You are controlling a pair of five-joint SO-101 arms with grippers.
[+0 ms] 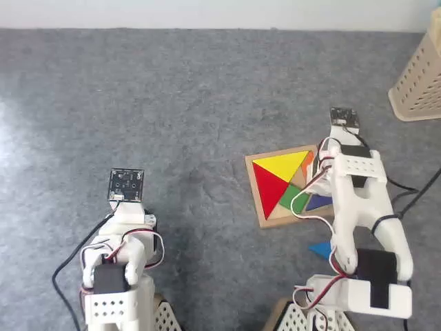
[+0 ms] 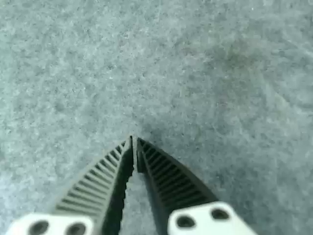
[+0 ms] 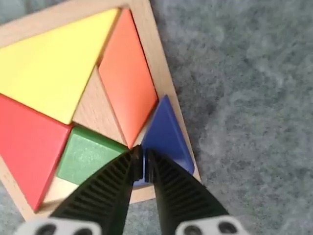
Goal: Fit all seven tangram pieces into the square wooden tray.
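Observation:
The square wooden tray lies on the grey carpet under my right arm. In it are a yellow triangle, a red triangle, a green square and an orange parallelogram. A dark blue triangle rests tilted across the tray's rim, and my right gripper is shut on its corner. A light blue piece lies on the carpet near the right arm's base. My left gripper is shut with nothing in it, low over bare carpet by the left arm.
A cream slatted basket stands at the far right edge. Bare wood shows between the yellow triangle and the green square. Open carpet spreads across the middle and left of the table.

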